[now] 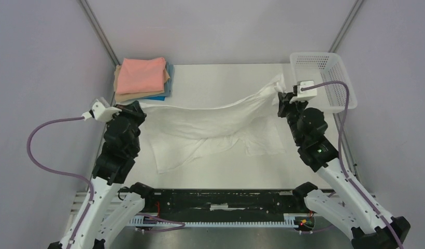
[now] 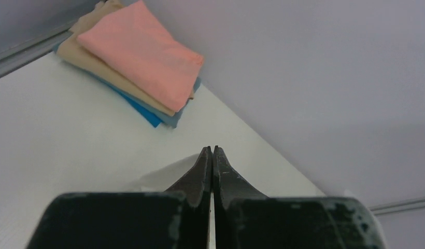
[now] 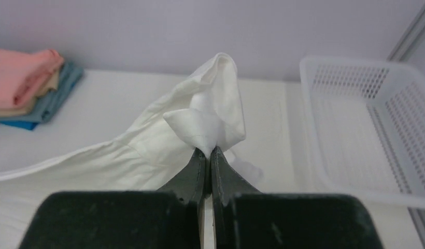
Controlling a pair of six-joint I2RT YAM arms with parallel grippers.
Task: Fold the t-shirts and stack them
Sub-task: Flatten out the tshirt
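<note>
The white t-shirt [image 1: 210,124] hangs stretched between my two grippers above the table, and its lower part lies crumpled on the surface. My right gripper [image 1: 281,96] is shut on a bunched corner of the shirt [image 3: 210,116], pinched at the fingertips [image 3: 208,150]. My left gripper [image 1: 139,107] is shut at the shirt's left end. In the left wrist view the jaws [image 2: 213,149] are pressed together and a bit of the cloth shows at their tips. The folded stack sits at the back left, with the salmon-pink shirt [image 1: 143,74] on top of the tan and blue ones [image 2: 148,111].
The white mesh basket [image 1: 324,78] stands at the back right, just beyond my right gripper; it also shows in the right wrist view [image 3: 366,124]. Grey walls close the table at the back and sides.
</note>
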